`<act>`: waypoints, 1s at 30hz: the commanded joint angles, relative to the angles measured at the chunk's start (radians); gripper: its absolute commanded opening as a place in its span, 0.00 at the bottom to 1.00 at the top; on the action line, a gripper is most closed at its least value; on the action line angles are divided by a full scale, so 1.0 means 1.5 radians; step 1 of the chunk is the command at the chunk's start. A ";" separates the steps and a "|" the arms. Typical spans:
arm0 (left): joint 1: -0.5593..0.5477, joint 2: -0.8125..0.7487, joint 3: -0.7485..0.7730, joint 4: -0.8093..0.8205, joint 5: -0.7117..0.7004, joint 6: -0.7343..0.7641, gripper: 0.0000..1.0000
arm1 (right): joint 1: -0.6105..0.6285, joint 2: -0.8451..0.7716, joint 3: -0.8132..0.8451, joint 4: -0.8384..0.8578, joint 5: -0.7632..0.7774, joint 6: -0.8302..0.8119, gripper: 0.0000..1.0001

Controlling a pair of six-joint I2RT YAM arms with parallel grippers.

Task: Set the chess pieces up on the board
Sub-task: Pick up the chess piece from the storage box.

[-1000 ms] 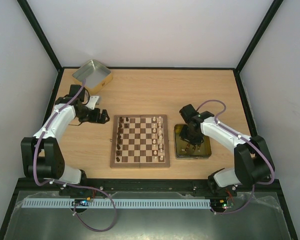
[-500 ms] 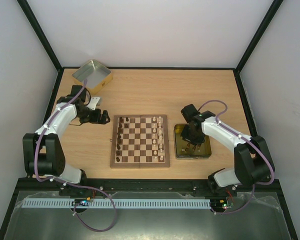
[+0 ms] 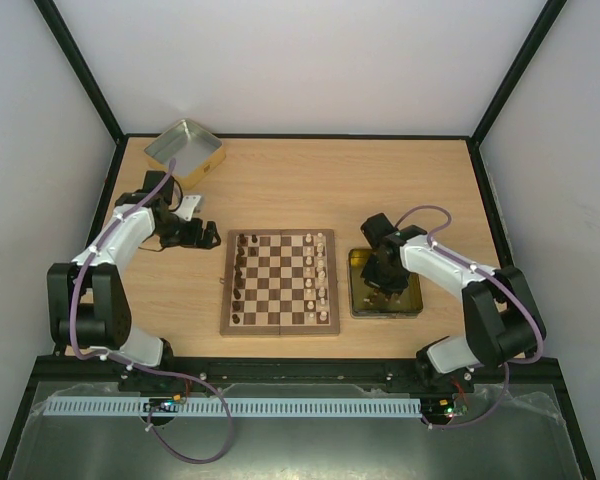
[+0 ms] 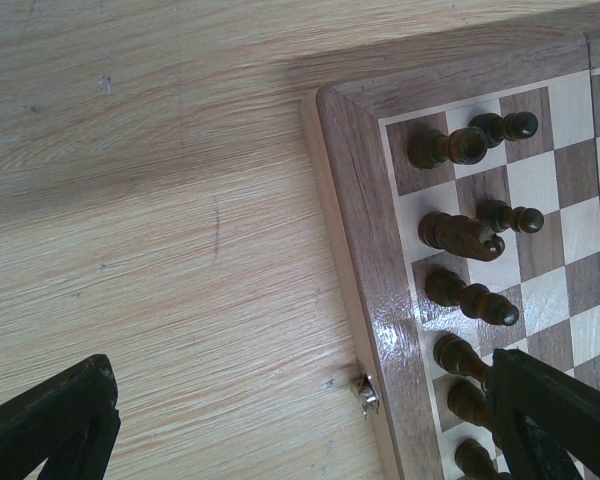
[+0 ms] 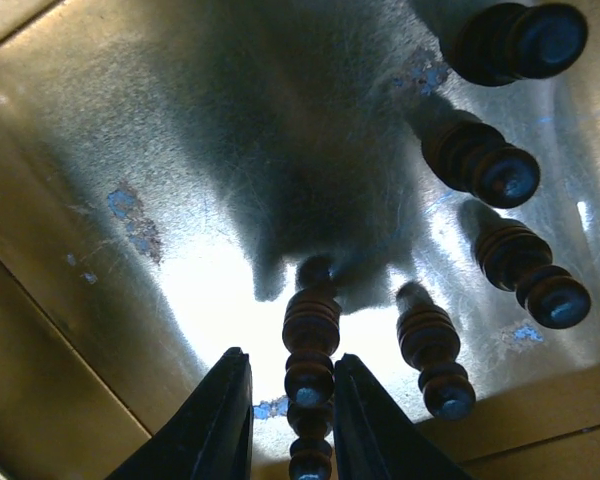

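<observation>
Chessman (image 5: 311, 338) between right hand (image 5: 290, 358) fingers (image 5: 218, 425)

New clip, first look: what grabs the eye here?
The right gripper is down inside the yellow-gold tin right of the board, its jaws straddling one dark chess piece. On the board, dark pieces line the left edge and cream ones the right. The left gripper hovers wide open off the board's far-left corner.

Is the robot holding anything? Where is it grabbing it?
Nothing yet. Right gripper straddles a dark chess piece near its top, gap showing; left gripper is empty.
</observation>
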 commanded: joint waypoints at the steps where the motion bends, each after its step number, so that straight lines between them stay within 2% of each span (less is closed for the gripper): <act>1: -0.005 0.009 0.011 -0.005 0.008 0.000 1.00 | -0.004 0.016 -0.012 0.013 0.009 -0.005 0.20; 13: -0.008 0.015 0.009 -0.003 0.009 0.001 1.00 | -0.012 0.042 -0.003 0.016 0.027 -0.019 0.07; 21: -0.014 0.020 0.012 -0.004 0.010 0.001 1.00 | -0.003 0.035 0.118 -0.080 0.077 -0.048 0.05; 25: -0.015 0.022 0.016 -0.005 0.010 0.002 1.00 | 0.040 0.056 0.196 -0.112 0.081 -0.037 0.05; 30: -0.015 0.016 0.012 -0.003 0.003 0.001 1.00 | 0.154 0.143 0.341 -0.135 0.080 -0.015 0.05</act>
